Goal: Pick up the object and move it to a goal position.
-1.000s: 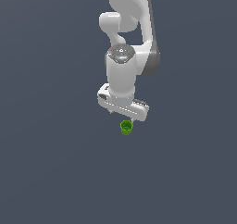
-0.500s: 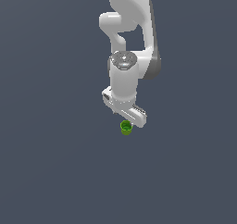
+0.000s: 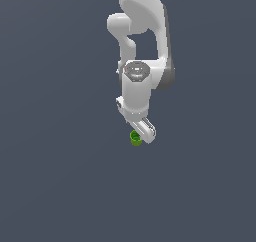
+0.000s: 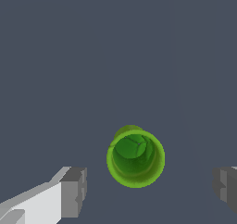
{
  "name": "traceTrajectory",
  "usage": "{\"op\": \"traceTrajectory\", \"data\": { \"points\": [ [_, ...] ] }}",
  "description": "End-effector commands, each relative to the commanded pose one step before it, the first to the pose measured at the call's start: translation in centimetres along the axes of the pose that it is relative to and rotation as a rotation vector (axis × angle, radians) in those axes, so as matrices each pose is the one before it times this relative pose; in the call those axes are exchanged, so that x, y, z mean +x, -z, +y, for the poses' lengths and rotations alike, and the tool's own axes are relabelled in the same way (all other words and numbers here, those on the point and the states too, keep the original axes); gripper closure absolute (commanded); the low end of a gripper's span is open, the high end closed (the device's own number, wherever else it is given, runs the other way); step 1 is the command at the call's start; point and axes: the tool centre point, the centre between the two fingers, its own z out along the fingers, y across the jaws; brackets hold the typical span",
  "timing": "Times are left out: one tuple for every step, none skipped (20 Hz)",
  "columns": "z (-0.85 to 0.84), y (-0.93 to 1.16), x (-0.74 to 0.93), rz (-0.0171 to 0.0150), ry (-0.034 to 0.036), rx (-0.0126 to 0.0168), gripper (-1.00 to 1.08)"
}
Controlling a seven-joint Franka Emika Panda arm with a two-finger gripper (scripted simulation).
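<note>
The object is a tiny bright green cup-like cylinder (image 3: 135, 138) with a hollow top, standing upright on the dark grey floor. In the exterior view my white gripper (image 3: 140, 131) hangs directly above it and hides part of it. In the wrist view the green cup (image 4: 135, 157) lies between my two grey fingertips (image 4: 74, 191), which stand wide apart on either side without touching it. The gripper (image 4: 150, 188) is open and empty.
The white arm (image 3: 142, 41) rises behind the gripper toward the top of the exterior view. A plain dark grey floor (image 3: 60, 176) surrounds the cup. No goal marker shows.
The hand has rotated about its vertical axis and come down slightly over the green cup. The cup has not moved.
</note>
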Motion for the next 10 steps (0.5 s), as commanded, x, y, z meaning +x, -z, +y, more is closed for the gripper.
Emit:
{"op": "traceTrajectory", "data": {
  "points": [
    [-0.019,-0.459,-0.161,0.00091,-0.06687,-0.00206,-0.92],
    [-0.001,-0.181,-0.064,0.00044,-0.02606,-0.00084,-0.92],
    [0.001,-0.180,-0.063,0.00050,-0.02607,-0.00083,-0.92],
    [0.003,-0.179,-0.063,0.00055,-0.02606,-0.00081,-0.92],
    [0.005,-0.178,-0.063,0.00061,-0.02605,-0.00080,-0.92],
    [0.008,-0.177,-0.061,0.00067,-0.02607,-0.00078,-0.92],
    [0.010,-0.177,-0.061,0.00072,-0.02606,-0.00076,-0.92],
    [0.012,-0.176,-0.060,0.00078,-0.02605,-0.00074,-0.92],
    [0.014,-0.175,-0.059,0.00084,-0.02606,-0.00071,-0.92],
    [0.015,-0.172,-0.057,0.00088,-0.02578,-0.00068,-0.92]
  ]
}}
